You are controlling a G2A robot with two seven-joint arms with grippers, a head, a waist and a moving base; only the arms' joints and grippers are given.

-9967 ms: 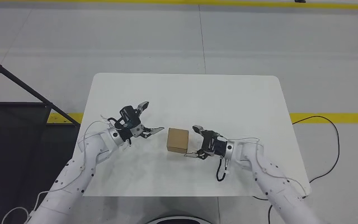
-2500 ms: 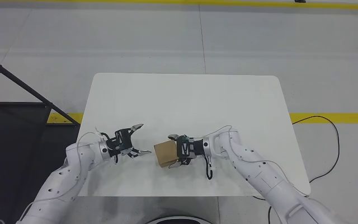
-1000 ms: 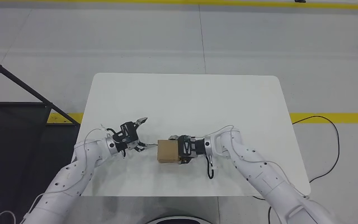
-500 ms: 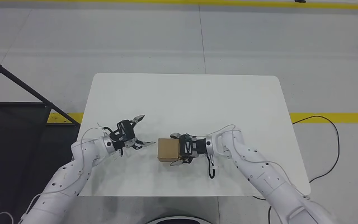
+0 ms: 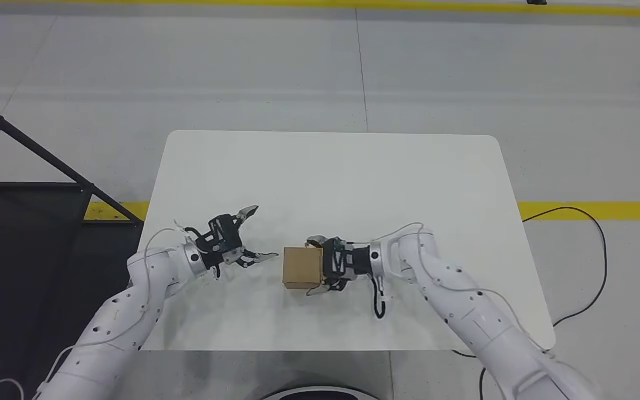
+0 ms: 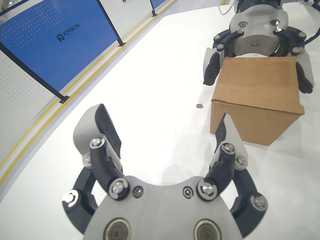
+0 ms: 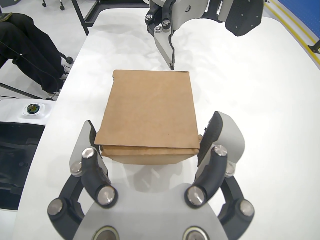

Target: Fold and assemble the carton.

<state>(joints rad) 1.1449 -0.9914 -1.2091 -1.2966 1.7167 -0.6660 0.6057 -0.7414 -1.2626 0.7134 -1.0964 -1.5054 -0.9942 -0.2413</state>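
Observation:
The brown carton point(image 5: 301, 267) stands closed on the white table point(image 5: 400, 180), near its front edge. In the right wrist view the carton point(image 7: 150, 111) shows a top flap lying over folded layers. My right gripper point(image 5: 313, 267) is open, and its fingers point(image 7: 212, 131) straddle the carton's end closely. From the left wrist view the carton point(image 6: 257, 93) has the right gripper point(image 6: 257, 82) behind it. My left gripper point(image 5: 263, 233) is open on the carton's other side, with one fingertip point(image 7: 171, 61) close to the carton's edge. The left gripper point(image 6: 162, 116) holds nothing.
A tiny brown scrap point(image 6: 199, 105) lies on the table beside the carton. Blue fence panels point(image 6: 50, 38) stand beyond the table's far side. A black stand point(image 5: 40, 150) is off the table's left edge. The table's back half is bare.
Since ten seconds ago the carton has shifted left and toward the front edge with the right gripper around it. Over the last second the left gripper stayed still; the carton barely moved.

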